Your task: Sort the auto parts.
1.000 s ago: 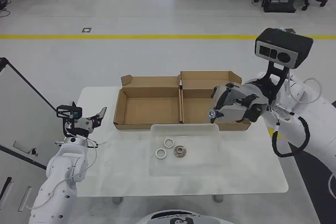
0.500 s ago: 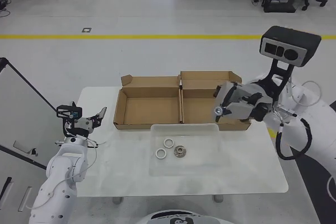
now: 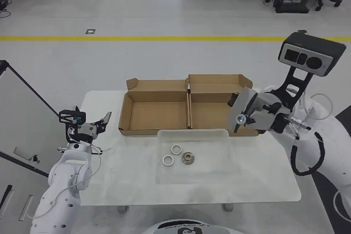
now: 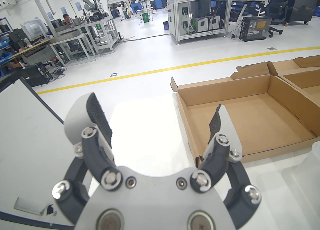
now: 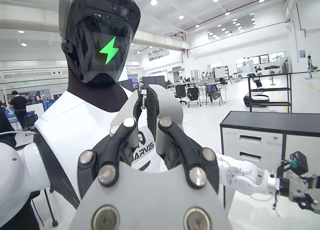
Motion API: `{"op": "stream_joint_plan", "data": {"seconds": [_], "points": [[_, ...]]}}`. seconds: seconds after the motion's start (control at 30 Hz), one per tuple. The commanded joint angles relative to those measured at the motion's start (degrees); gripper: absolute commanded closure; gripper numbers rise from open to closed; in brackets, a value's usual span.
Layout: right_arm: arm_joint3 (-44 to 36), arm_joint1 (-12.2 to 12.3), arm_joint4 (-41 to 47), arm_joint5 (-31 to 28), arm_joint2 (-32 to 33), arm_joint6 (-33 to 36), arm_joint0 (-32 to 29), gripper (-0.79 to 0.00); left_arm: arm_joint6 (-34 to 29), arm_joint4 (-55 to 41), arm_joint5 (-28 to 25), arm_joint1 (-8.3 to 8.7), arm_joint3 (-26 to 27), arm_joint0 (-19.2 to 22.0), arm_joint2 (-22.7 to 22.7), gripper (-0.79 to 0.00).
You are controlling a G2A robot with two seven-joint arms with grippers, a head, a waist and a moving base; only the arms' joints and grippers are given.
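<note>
Left gripper (image 3: 101,121) (image 4: 155,102) is hanging at the 9 o'clock edge of the white table (image 3: 251,181), with its fingers spread wide and gripping nothing.

Two open brown cardboard boxes are sitting side by side at 12 o'clock. The left cardboard box (image 3: 154,116) (image 4: 250,115) and the right cardboard box (image 3: 207,114) are touching along one shared wall.

A clear plastic tray (image 3: 213,169) is lying at table centre, butting the boxes' 6 o'clock side. Inside it, one white ring (image 3: 168,159) is lying with a second white ring (image 3: 176,149) at its 1 o'clock. A grey metal flanged disc (image 3: 188,157) is sitting just beside them at 3 o'clock.

Right gripper (image 3: 238,120) (image 5: 144,93) is hovering at 2 o'clock, over the 3 o'clock end of the right cardboard box. It is clenching a small silver threaded part (image 5: 142,100) between its pads. That part is possibly a bolt or a spring, but it's too small to call.
</note>
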State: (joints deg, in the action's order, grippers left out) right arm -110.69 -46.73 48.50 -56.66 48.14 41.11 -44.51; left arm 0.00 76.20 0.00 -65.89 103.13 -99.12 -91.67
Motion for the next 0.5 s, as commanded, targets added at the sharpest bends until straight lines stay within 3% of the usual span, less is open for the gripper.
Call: {"op": "stream_joint_plan", "data": {"seconds": [0.0, 0.27, 0.47], "points": [[0.58, -0.07, -4.2, 3.04, 0.77, 0.84, 0.32, 0.0, 0.0, 0.0, 0.0, 0.0, 0.0, 0.0, 0.0, -0.785], [-0.88, -0.48, -11.32, 10.29, 3.0, 1.0, -0.8, 0.0, 0.0, 0.0, 0.0, 0.0, 0.0, 0.0, 0.0, -0.785], [-2.02, -1.58, -5.34, 7.18, 2.68, -1.07, -2.44, 0.0, 0.0, 0.0, 0.0, 0.0, 0.0, 0.0, 0.0, -0.785]]}}
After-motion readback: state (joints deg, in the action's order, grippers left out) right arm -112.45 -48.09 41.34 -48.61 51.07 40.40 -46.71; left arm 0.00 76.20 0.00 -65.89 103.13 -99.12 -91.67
